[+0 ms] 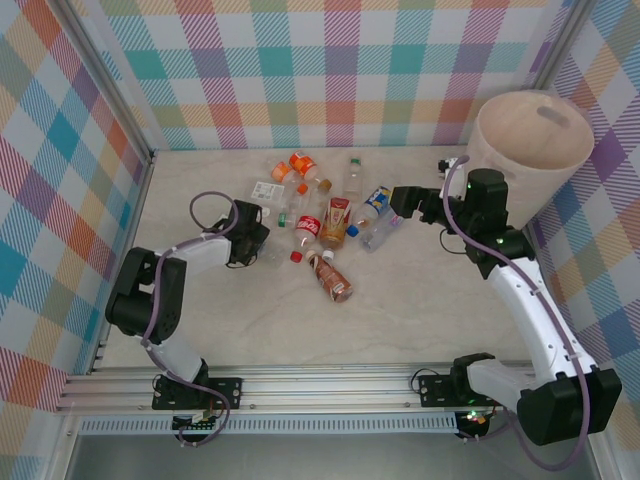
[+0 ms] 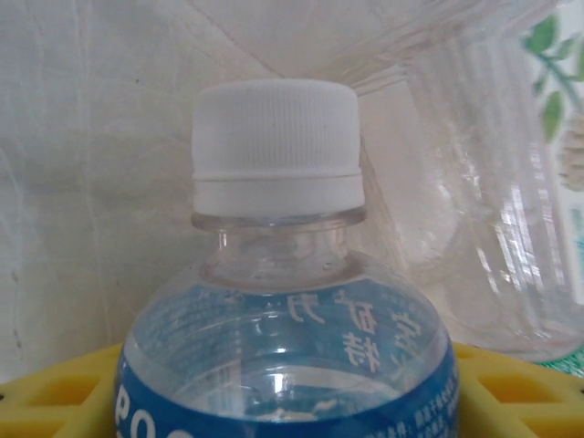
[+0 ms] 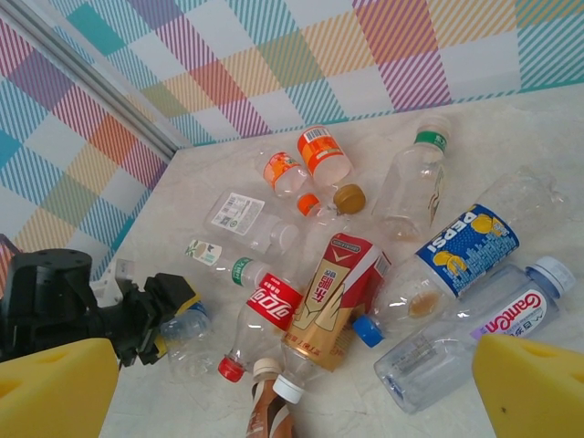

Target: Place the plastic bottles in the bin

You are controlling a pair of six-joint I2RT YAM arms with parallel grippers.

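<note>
Blue-labelled bottle (image 2: 283, 356) with a white cap (image 2: 274, 146), seated between the yellow pads (image 2: 55, 401) of my left claw (image 1: 258, 240), which is closing on its body at the left edge of the bottle cluster (image 1: 330, 220) on the worktop (image 1: 420, 310).

Risks, as I judge them:
- The thin, smooth wall may buckle or slip in transit.
- A clear bottle (image 2: 493, 182) just beside it may be dragged along.
- The bin (image 1: 520, 160) stands well apart at far right, by my right arm, so our paths may cross.

My right claw (image 1: 402, 200) hangs wide and empty near the cluster.
</note>
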